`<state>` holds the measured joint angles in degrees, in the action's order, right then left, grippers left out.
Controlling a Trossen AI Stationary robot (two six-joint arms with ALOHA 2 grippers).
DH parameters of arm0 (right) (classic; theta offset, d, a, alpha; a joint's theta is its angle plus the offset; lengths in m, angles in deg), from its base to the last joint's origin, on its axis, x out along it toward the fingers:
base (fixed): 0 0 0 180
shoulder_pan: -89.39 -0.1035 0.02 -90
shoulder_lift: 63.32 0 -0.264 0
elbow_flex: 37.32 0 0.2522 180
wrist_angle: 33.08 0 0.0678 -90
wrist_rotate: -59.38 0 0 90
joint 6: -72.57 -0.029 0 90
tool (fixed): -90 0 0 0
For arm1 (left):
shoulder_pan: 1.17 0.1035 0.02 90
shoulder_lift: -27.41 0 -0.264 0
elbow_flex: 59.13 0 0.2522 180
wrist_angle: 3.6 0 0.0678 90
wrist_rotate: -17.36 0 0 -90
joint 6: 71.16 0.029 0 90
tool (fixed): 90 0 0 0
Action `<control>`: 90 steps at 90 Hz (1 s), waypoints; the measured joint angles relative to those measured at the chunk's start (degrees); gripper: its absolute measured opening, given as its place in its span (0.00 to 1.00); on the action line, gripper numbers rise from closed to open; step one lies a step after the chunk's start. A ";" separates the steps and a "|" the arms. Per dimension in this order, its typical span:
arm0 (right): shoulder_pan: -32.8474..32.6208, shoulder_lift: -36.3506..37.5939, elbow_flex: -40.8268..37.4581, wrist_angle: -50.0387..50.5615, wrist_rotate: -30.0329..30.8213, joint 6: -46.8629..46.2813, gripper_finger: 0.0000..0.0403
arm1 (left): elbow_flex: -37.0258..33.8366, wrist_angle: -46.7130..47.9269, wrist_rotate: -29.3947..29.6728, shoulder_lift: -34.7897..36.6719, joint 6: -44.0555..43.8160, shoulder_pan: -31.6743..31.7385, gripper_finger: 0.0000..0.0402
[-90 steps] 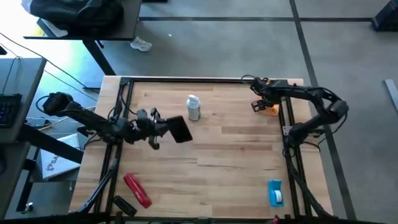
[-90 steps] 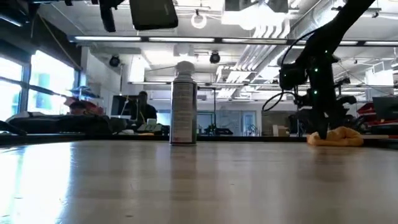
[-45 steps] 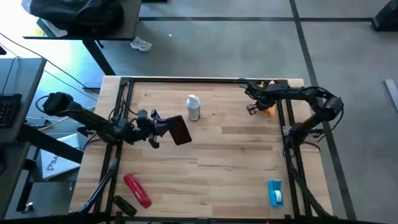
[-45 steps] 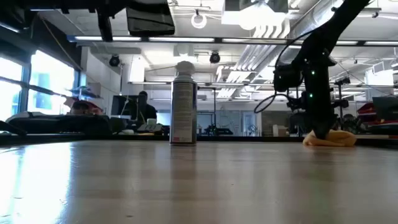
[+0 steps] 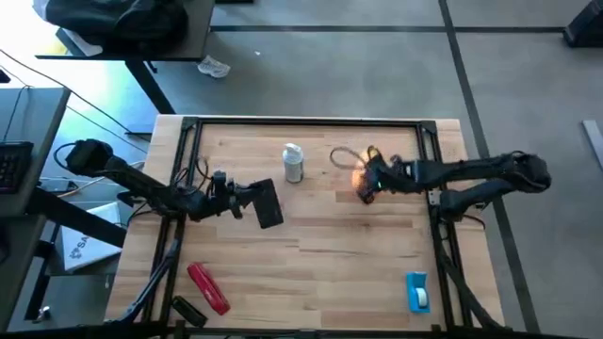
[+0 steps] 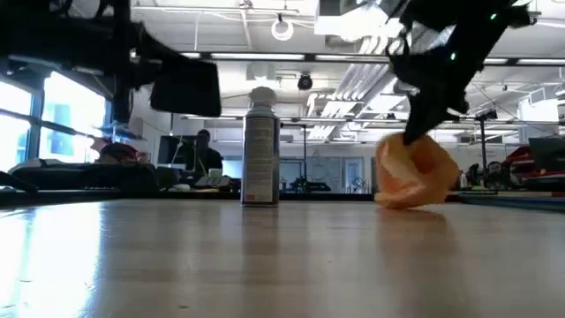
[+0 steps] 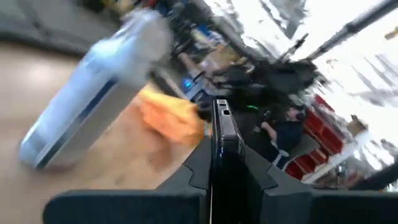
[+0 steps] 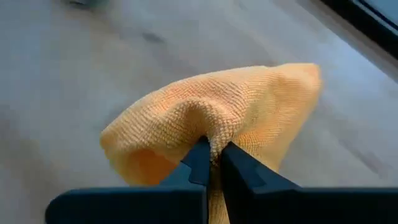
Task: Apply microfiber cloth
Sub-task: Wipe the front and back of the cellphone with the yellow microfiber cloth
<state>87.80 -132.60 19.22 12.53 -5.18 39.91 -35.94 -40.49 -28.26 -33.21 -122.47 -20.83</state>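
One cloth [image 5: 358,176], clamped by the right gripper [image 5: 367,185], was lifted from upper right toward centre; wiping seemed near. The left gripper [image 5: 247,199] gripped a dark slab [image 5: 268,202].

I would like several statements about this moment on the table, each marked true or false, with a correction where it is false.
1. The right gripper is shut on the microfiber cloth. True.
2. The spray can lies on its side. False: it stands upright.
3. The left gripper holds a dark flat object. True.
4. The red oblong object lies beside the spray can. False: it lies near the table's front left corner, far from the can.
5. The cloth hangs from the gripper near the table middle. True.
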 joint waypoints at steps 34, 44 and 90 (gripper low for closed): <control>-18.27 -10.96 0.07 -47.01 6.90 24.79 0.00 | -1.49 0.05 7.49 -6.36 -14.82 -3.14 0.04; -18.48 -16.19 0.07 -58.85 4.48 33.40 0.00 | -0.18 0.08 7.63 -10.10 -17.92 -4.53 0.04; -17.04 -43.15 15.80 -68.94 -4.43 46.83 0.00 | 7.65 0.13 0.77 -29.13 -31.46 -8.31 0.04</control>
<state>70.76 -175.75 35.02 -56.41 -9.61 86.73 -28.29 -40.36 -27.49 -62.35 -153.94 -29.14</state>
